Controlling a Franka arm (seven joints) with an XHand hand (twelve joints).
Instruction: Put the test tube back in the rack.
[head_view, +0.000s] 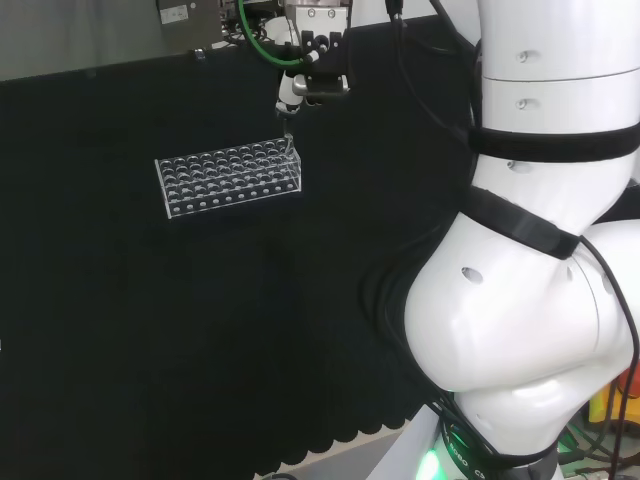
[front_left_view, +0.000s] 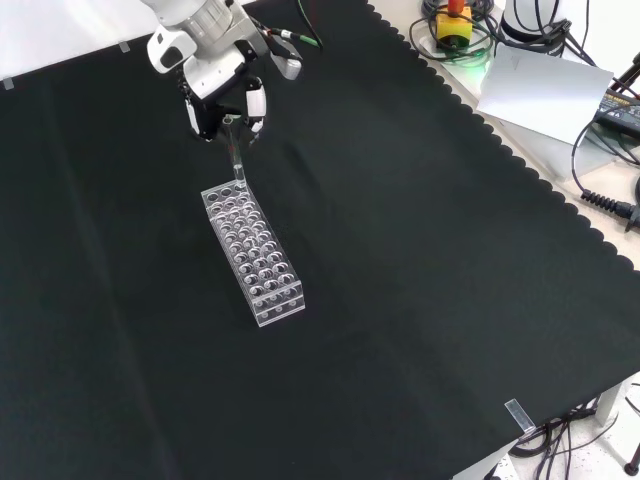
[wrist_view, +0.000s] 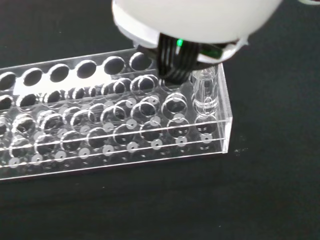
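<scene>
A clear plastic rack (head_view: 228, 180) with several rows of holes lies on the black cloth. In the front view the rack (front_left_view: 255, 247) runs lengthwise away from the hand. The hand (front_left_view: 222, 75) hangs over the rack's far end, its fingers pinching the top of a clear test tube (front_left_view: 237, 158). The tube stands upright with its lower end in a hole at the rack's corner. In the head view the hand (head_view: 312, 70) is above the rack's right end and the tube (head_view: 287, 142) drops from it. The wrist view shows the tube (wrist_view: 206, 92) inside the corner hole of the rack (wrist_view: 125, 135), below the hand (wrist_view: 195, 20).
The other holes of the rack look empty. In the front view the cloth's scalloped edge (front_left_view: 520, 160) runs down the right side; beyond it lie cables, a yellow and red button box (front_left_view: 455, 22) and a grey sheet (front_left_view: 545, 85). A small clear strip (front_left_view: 518, 414) sits at the near edge.
</scene>
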